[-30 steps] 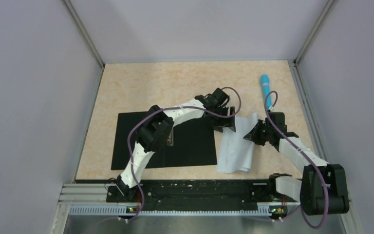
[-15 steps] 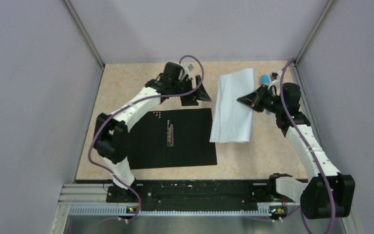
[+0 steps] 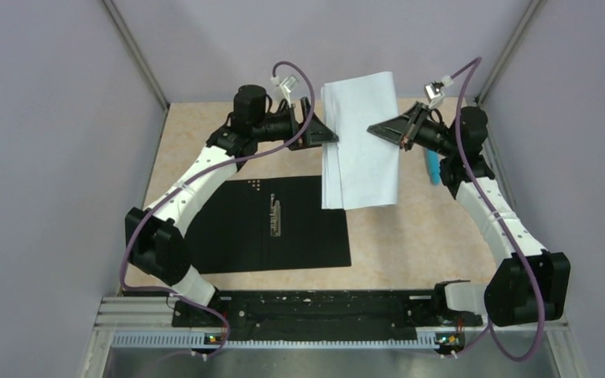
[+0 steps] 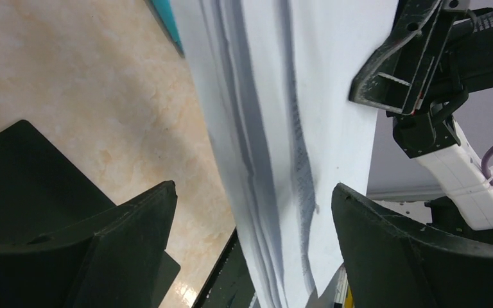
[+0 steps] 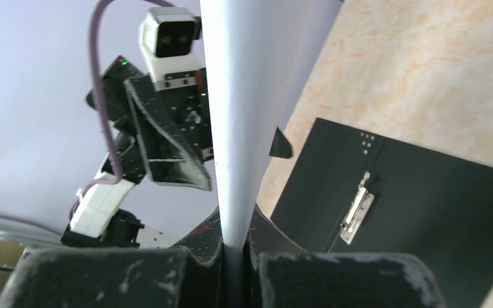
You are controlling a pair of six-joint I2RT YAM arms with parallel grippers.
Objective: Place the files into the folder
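1. The table (image 3: 205, 142) is shut in by plain walls on the left, the right and at the back. Both arms reach toward the far end, close to the back wall.
2. Bare tabletop shows left of and beyond the folder (image 3: 268, 224), and along the near right.
3. A blue pen (image 3: 432, 167) lies near the right edge, just beside the right arm.
4. The folder lies open and flat on the near left, black inside up, with its metal clip (image 5: 357, 208) at the middle.
5. The files (image 3: 360, 142) hang above the table at the far middle, lower edge just beyond the folder's far right corner.
6. The right gripper (image 3: 374, 131) is clenched on the files' right edge.
7. The left gripper (image 4: 253, 189) is spread wide, with the files' left edge between its jaws and not pinched.
8. The files are white sheets, bowed and creased lengthwise, their edges slightly fanned.
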